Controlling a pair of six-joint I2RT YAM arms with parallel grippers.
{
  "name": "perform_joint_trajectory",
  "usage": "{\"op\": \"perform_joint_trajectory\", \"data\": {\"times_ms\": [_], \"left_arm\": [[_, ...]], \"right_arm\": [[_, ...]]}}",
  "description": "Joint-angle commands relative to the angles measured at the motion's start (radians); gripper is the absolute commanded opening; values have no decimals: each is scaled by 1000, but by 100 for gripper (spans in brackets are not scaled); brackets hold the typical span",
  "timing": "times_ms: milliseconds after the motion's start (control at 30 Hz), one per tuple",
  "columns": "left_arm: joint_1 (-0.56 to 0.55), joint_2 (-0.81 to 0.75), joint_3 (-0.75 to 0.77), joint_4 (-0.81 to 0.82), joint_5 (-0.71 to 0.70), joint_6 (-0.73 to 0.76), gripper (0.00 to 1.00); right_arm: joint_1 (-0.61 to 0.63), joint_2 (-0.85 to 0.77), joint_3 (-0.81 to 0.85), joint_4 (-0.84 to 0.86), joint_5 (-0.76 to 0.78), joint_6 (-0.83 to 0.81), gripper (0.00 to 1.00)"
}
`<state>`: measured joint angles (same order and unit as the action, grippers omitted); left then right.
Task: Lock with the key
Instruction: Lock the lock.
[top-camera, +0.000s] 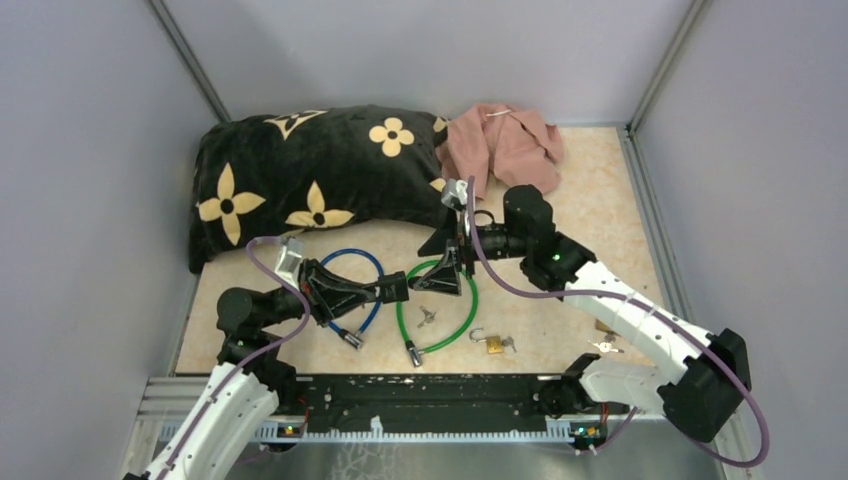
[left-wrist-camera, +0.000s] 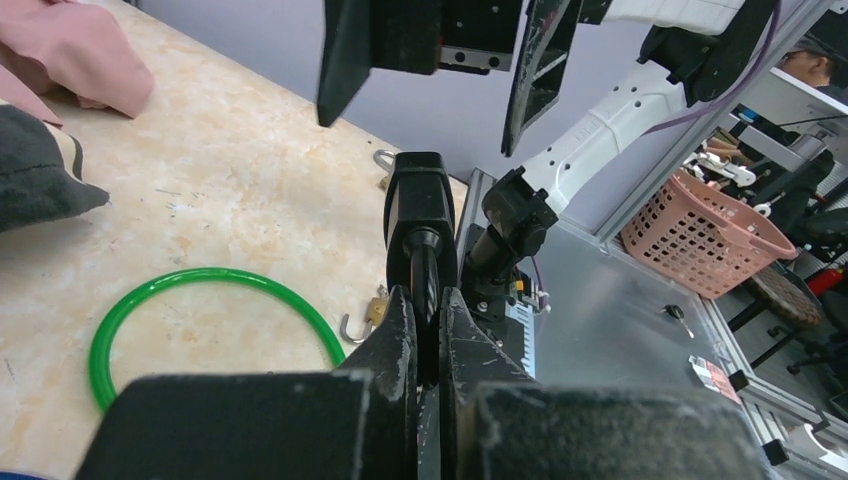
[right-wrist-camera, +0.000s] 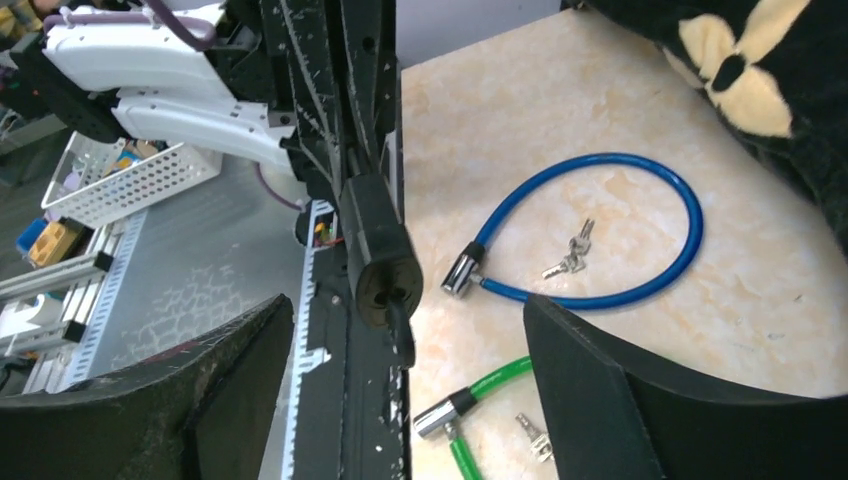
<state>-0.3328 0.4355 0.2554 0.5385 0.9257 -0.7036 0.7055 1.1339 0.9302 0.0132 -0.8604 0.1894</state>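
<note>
- Left end effector (left-wrist-camera: 425, 335) clamps the black lock (left-wrist-camera: 418, 215), its long axis pointing straight ahead toward the right end effector (right-wrist-camera: 405, 305).
- Right end effector stands wide, fingers (right-wrist-camera: 600, 390) flanking the lock's end.
- Green cable (left-wrist-camera: 215, 275) and keys (top-camera: 428, 316) lie beneath on the tabletop (right-wrist-camera: 560, 100).

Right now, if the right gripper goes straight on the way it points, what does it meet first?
Probably the black lock barrel clamped in the left gripper, ahead of the right gripper's open fingers; depth is unclear.

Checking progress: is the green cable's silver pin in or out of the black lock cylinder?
Out: the silver pin lies on the table, apart from the black lock cylinder.
</note>
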Motion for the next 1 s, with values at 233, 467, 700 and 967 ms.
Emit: {"op": "perform_joint_trajectory", "data": {"times_ms": [233, 467, 700, 967], "left_arm": [[11, 0, 8, 78, 19, -34, 0], [16, 1, 20, 41, 16, -28, 0], [57, -7, 82, -144, 38, 44, 0], [114, 7, 107, -413, -236, -44, 0]], "right_arm": [[33, 62, 35, -80, -38, -57, 38], [39, 35, 0, -39, -44, -47, 0], [-196, -121, -200, 13, -7, -6, 0], [-376, -213, -311, 78, 166, 137, 0]]}}
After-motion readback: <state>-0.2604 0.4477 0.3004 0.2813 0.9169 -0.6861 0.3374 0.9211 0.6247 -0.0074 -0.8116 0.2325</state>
